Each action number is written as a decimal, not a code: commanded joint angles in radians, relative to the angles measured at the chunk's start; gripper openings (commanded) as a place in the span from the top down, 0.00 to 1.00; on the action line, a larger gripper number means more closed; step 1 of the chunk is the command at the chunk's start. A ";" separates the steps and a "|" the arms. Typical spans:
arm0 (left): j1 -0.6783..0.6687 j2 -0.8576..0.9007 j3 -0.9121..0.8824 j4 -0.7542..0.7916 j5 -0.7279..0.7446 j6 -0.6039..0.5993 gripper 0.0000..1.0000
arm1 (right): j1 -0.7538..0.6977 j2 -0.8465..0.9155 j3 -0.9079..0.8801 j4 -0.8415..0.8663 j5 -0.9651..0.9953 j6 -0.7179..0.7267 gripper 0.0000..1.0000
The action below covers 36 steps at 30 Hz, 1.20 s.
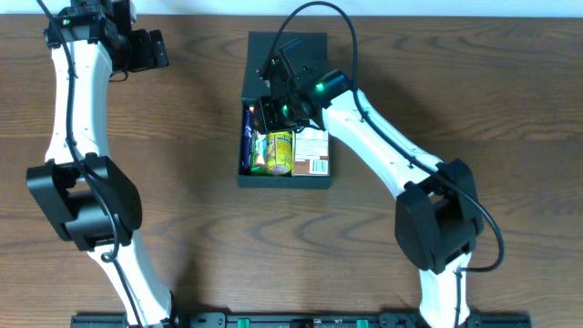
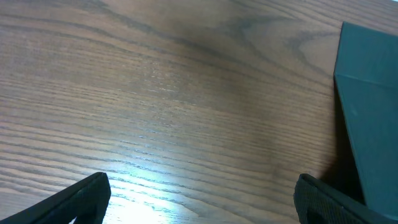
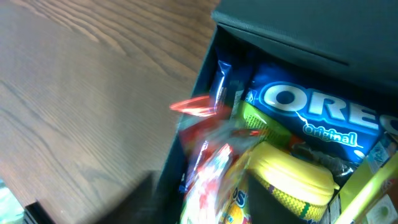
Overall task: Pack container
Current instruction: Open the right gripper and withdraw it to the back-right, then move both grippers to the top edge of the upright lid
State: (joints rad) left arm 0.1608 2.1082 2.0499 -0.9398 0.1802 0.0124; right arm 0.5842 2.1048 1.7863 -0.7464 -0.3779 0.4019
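- The container (image 1: 287, 180) is sitting on the wooden table (image 1: 182, 191), with its hinged lid flap (image 1: 287, 46) lying open at the back.
- The right gripper (image 1: 273, 111) is hanging over the container's inner left-back part, just above the snacks packed inside.
- From the right wrist view, I cannot tell how its jaws are standing. A dark shape is showing low in the picture over the snacks, but it is too blurred to tell whether it is gripping or touching anything.
- Inside the container, a blue Oreo packet (image 3: 317, 112) is lying toward the lid end.
- A narrow blue bar (image 3: 222, 78) is standing along the container's left wall.
- A yellow packet (image 3: 289, 177) is lying in front of the Oreo packet.
- A red wrapper (image 3: 194, 106) is showing blurred near the container's left wall.
- The left gripper (image 2: 202, 202) is hovering over bare wood, well apart from the container on its left side.
- Its fingers (image 2: 81, 199) are standing spread wide, holding nothing and touching nothing.
- In the left wrist view, only the container's dark lid flap is showing, at the right edge of the picture.
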 commanded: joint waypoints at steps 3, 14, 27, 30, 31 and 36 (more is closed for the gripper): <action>0.003 -0.003 -0.007 -0.006 0.004 0.011 0.05 | -0.004 0.018 0.035 -0.006 0.004 -0.019 0.01; -0.001 -0.003 -0.007 -0.005 0.177 0.007 0.14 | -0.214 -0.051 0.157 -0.039 0.003 -0.060 0.19; -0.082 -0.003 -0.007 0.013 0.262 -0.034 0.94 | -0.435 -0.058 0.137 -0.094 0.072 -0.063 0.99; -0.097 -0.003 -0.007 0.015 0.311 -0.081 0.94 | -0.447 -0.057 0.134 -0.115 0.072 -0.102 0.99; -0.101 -0.002 -0.007 0.021 0.320 -0.088 0.94 | -0.448 -0.057 0.132 -0.117 0.080 -0.111 0.99; -0.128 0.021 -0.012 0.088 0.320 -0.193 0.94 | -0.451 -0.030 0.128 -0.100 0.116 -0.091 0.99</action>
State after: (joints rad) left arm 0.0444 2.1082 2.0480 -0.8700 0.4747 -0.0998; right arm 0.1398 2.0792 1.9213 -0.8555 -0.2863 0.3241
